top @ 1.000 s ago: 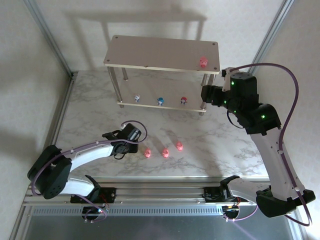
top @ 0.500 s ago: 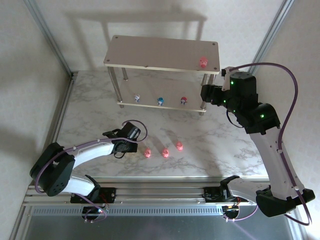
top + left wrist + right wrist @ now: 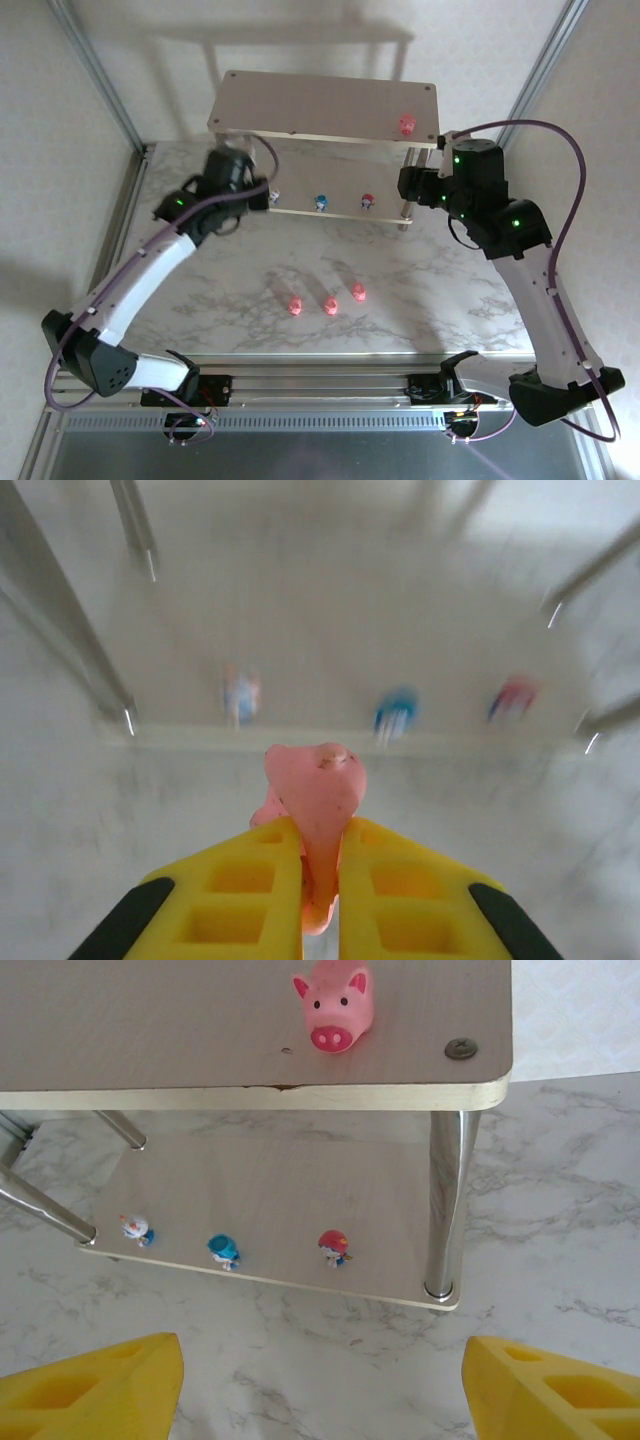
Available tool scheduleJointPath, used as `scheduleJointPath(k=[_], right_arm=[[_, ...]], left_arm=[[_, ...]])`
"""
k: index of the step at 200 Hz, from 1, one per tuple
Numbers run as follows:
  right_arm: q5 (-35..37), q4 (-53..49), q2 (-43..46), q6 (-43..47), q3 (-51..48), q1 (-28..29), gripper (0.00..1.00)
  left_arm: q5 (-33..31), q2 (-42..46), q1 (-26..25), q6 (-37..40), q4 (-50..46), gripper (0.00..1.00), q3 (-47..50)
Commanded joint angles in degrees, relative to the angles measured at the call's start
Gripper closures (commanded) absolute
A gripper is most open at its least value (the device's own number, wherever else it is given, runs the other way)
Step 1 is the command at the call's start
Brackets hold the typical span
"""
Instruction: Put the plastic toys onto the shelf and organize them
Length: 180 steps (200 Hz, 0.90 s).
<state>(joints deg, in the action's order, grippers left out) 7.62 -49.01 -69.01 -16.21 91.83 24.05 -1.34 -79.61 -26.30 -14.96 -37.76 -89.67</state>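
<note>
My left gripper (image 3: 320,832) is shut on a pink pig toy (image 3: 316,778), which sticks up between the yellow fingers. In the top view that gripper (image 3: 260,195) hangs at the left front of the shelf (image 3: 310,105). One pink pig (image 3: 406,125) stands on the top board at the right. Three whitish figurines stand in a row on the lower board: grey (image 3: 274,196), blue (image 3: 321,203) and red (image 3: 367,203). Three more pink pigs (image 3: 329,303) lie on the marble table. My right gripper (image 3: 320,1390) is open with nothing in it, hovering by the shelf's right front leg (image 3: 445,1205).
Thin silver legs (image 3: 60,630) stand close to the left gripper's left side. The marble tabletop (image 3: 440,290) has free room right of the pigs. An aluminium frame post (image 3: 95,75) runs along the left edge and a rail along the front.
The left arm has risen from the table beside the three pigs and swung back to the shelf's left front, carrying its pig. The right arm has barely moved.
</note>
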Motion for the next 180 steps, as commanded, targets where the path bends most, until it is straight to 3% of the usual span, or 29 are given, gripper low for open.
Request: scheduleJointPath(k=[1, 28, 64, 110, 180], right_arm=[[-0.49, 1.81, -0.82, 0.17, 2.23, 0.54, 0.26], [-1.14, 2.0, -2.81, 0.47, 4.08, 0.87, 0.26], [-1.51, 2.43, -4.76, 1.25, 6.03, 1.31, 0.26], [-1.46, 2.87, -5.52, 1.53, 7.03, 1.45, 0.26], [-2.02, 3.23, -6.81, 1.27, 7.48, 1.84, 0.25]], left_arm=[[-0.67, -5.53, 3.13, 8.58, -8.9, 0.89, -14.51], [1.26, -14.46, 6.86, 11.77, -11.36, 0.89, -31.46], [7.1, -23.35, 10.69, 11.84, -11.81, 0.88, -42.39], [10.66, -27.91, 14.04, 11.1, -11.31, 0.88, -45.42], [11.65, -29.71, 15.03, 11.27, -11.26, 0.88, -45.42]])
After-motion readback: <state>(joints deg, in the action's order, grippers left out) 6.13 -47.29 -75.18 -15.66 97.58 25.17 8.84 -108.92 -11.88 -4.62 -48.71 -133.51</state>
